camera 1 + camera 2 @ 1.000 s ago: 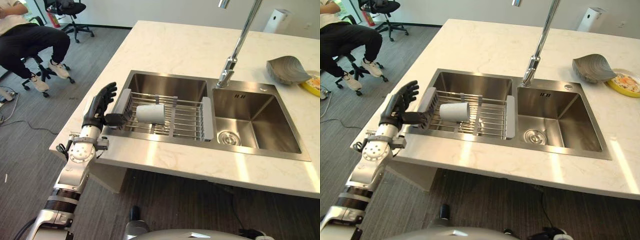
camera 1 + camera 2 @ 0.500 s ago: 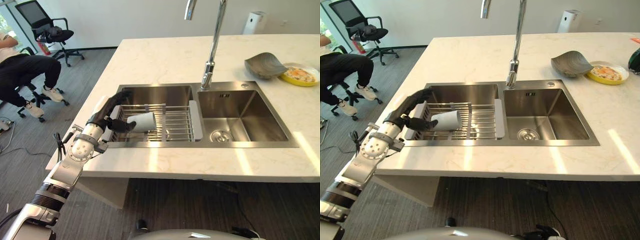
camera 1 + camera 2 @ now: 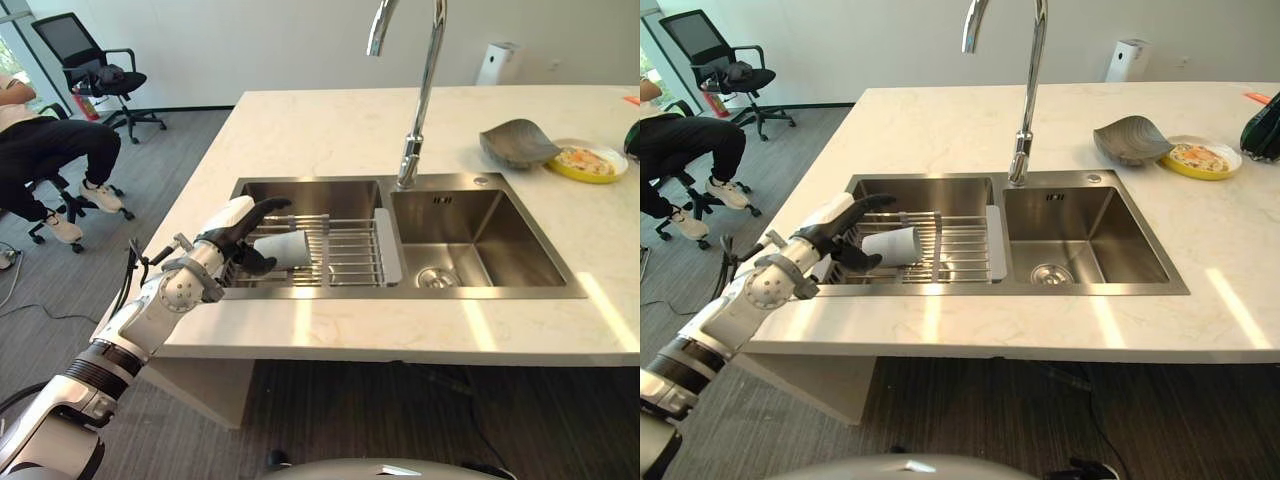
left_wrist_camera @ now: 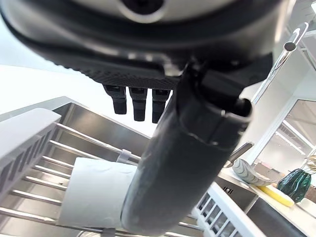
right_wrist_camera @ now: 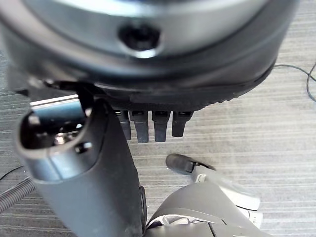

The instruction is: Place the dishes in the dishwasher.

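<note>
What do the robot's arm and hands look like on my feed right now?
The left arm is silver-grey with round joints and a black ribbed band low down. The left hand has a white back, dark fingers and dark thumb. The right hand is dark with a thick dark thumb.

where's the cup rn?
The white cup lies on its side on the wire rack over the sink's left basin, with the left hand open around its left end.

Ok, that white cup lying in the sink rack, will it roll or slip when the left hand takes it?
The white cup lies on its side across the rack, so a nudge could roll it across the bars. It looks smooth, possibly slippery. The left hand, fingers open, is at its closed end.
</note>
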Controlling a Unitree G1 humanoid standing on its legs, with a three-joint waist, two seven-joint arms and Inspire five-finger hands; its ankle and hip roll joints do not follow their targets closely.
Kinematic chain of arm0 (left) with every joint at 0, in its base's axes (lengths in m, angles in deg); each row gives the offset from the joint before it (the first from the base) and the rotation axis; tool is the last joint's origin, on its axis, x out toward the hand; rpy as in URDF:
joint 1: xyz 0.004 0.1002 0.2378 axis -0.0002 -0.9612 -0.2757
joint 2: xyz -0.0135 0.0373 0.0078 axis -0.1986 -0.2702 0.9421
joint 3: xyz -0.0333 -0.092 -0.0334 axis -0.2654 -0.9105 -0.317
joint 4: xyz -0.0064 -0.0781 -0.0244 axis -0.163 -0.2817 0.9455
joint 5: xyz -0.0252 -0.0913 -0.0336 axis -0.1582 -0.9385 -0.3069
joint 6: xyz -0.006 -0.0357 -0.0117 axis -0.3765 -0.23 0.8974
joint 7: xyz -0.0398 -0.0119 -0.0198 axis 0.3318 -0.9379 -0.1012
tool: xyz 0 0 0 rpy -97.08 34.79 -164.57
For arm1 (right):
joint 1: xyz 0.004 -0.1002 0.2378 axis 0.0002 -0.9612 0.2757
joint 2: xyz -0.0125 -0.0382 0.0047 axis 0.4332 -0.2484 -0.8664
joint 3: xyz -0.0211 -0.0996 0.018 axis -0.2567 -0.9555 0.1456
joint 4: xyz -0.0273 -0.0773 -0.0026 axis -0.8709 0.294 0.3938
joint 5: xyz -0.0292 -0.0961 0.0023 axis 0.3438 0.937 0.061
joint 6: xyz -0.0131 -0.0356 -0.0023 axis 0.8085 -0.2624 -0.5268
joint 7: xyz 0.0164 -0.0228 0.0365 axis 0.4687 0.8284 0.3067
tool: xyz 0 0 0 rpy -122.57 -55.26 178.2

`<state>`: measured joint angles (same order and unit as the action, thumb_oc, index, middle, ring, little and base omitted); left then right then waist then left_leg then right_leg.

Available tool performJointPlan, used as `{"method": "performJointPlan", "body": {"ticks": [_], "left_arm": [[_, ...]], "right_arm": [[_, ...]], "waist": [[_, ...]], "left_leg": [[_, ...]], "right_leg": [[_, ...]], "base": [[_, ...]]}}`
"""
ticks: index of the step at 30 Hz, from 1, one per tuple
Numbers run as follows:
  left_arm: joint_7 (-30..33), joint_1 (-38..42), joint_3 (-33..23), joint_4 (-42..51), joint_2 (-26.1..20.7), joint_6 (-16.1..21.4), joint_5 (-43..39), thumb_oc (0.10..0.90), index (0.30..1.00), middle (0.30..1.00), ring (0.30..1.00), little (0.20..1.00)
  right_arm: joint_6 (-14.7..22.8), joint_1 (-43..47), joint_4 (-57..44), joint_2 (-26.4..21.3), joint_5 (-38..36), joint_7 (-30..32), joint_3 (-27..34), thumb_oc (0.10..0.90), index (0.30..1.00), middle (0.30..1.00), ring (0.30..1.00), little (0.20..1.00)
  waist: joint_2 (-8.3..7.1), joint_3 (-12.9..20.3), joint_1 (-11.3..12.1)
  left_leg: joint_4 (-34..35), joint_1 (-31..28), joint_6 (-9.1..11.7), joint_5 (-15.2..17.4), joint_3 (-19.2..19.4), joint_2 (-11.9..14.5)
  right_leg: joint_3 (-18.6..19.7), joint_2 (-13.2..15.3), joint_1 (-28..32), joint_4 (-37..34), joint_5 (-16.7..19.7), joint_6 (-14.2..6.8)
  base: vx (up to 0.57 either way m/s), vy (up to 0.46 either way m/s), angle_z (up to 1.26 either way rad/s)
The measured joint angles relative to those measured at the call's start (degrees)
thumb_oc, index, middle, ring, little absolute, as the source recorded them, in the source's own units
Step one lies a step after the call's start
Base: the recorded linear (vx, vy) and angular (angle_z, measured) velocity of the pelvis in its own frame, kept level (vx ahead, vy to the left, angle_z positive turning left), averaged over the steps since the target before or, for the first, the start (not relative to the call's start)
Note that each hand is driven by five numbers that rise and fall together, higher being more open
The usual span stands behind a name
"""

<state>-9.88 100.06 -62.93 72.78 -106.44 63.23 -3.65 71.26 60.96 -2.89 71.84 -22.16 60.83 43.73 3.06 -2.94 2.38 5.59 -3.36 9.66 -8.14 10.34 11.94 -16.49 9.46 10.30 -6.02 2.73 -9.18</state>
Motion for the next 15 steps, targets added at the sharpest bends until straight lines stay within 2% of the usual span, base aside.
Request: {"method": "performJointPlan", "body": {"ticks": [4,15], "left_arm": [[0.13,0.01,1.8,-4.76,0.46,0.23,2.64,0.8,0.9,0.9,0.9,0.9],[2.39,0.35,4.04,-8.6,1.53,0.22,6.43,0.8,0.9,0.9,0.9,0.9]], "right_arm": [[0.02,0.0,0.75,0.58,-0.01,0.48,0.11,0.8,0.9,0.9,0.9,0.9],[-0.03,0.15,0.95,1.31,-0.04,1.32,0.14,0.8,0.9,0.9,0.9,0.9]], "waist": [[-0.48,0.6,-0.09],[-1.03,1.48,-0.88]], "left_leg": [[0.0,-0.02,0.02,0.02,0.16,0.01],[0.02,-0.74,0.16,0.32,1.27,-0.02]], "right_leg": [[0.24,0.02,-0.12,0.0,0.0,0.0],[1.35,0.19,-0.18,-0.01,0.2,-0.14]], "base": [[0.01,0.005,0.0],[0.01,0.01,-0.05]]}}
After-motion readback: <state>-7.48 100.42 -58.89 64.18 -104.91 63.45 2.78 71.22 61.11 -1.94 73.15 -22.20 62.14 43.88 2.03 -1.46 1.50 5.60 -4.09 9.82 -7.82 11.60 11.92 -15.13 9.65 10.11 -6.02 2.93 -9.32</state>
